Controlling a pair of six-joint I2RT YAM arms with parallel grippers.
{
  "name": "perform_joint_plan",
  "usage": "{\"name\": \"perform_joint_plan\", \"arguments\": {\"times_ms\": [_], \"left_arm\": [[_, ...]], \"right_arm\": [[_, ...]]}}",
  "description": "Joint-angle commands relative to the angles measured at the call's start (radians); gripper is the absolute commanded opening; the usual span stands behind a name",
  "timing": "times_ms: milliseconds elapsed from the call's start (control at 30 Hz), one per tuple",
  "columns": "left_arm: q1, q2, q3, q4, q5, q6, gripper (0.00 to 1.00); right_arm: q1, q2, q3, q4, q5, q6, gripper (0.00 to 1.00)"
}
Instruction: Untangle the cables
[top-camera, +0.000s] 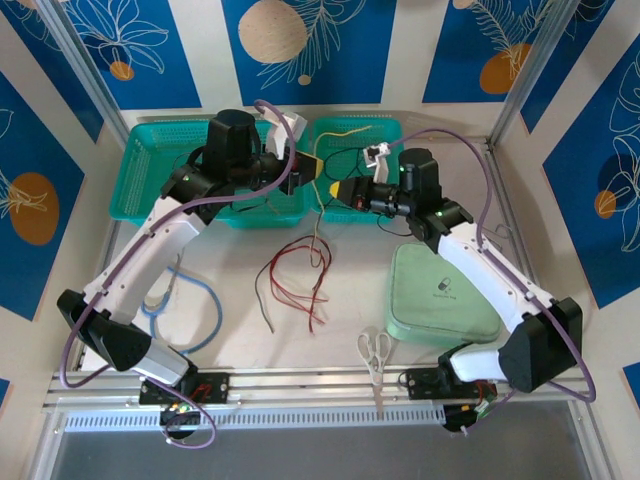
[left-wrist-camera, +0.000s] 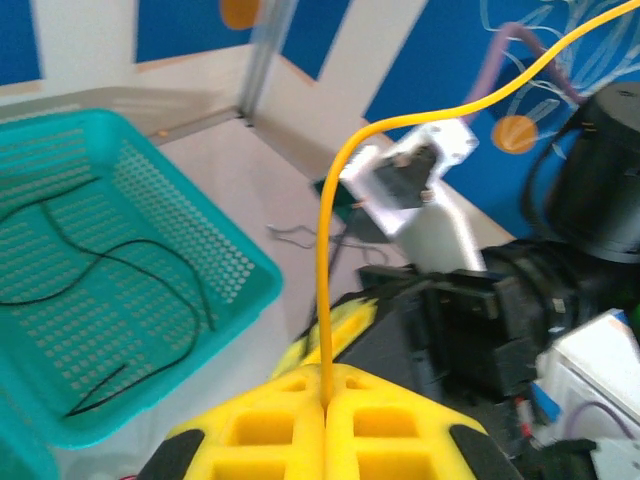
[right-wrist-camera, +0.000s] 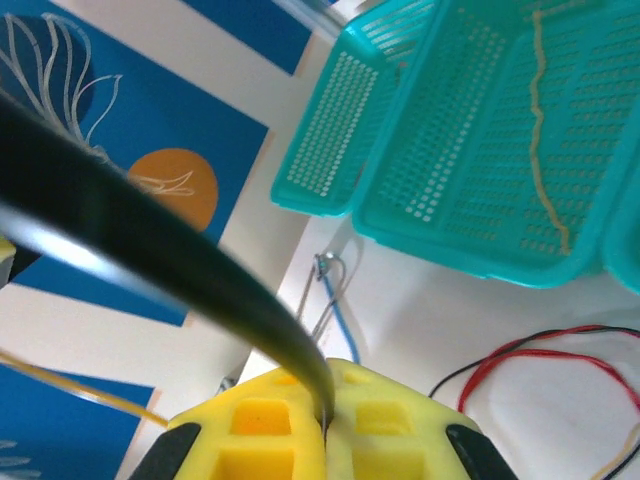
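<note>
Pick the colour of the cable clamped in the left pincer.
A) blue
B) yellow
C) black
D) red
B: in the left wrist view, a yellow cable rises straight out of the closed left pincer.

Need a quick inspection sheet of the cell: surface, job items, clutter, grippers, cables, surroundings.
Surface: white table, no spills seen.
Job's things: red and black wires lie loose mid-table; a tan wire lies in a teal basket; a yellow wire and a black wire are gripped.
Clutter: scissors, pale green case, blue stethoscope.
Grippers: left gripper shut on the yellow wire; right gripper shut on the black wire.
Cables: purple arm cables loop along both arms; no snag seen.
Surroundings: blue-and-white wall panels, metal frame posts.
</note>
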Motion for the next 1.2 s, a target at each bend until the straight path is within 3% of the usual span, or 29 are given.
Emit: {"name": "perform_joint_plan", "arguments": {"times_ms": [0,433,633,1000,1167], "left_arm": [[0.031,-0.066,-0.026,-0.007,-0.133,0.004,0.00],[0.203,-0.238,-0.173,-0.011,-0.162,-0.029,0.00],[0.285,-0.322,-0.220,-0.088,-0.218,-0.007,0.00],[0.368,-0.493,-0.317,-0.095,-0.474,0.006,0.00],[0.369,-0.534,-0.345,-0.034,-0.509,-0.008,0.00]], "right_arm": [[-0.037,-0.082,0.039,-0.096,0.096,-0.062,0.00],[-0.233,-0.271,0.126,-0.226,0.456,-0.183,0.00],[-0.328,-0.293,0.171,-0.209,0.528,-0.200,0.00],[-0.457,-0.390,0.135,-0.192,0.714,-0.159,0.00],[-0.492,-0.406,0.122,-0.182,0.670,-0.139,0.00]]}}
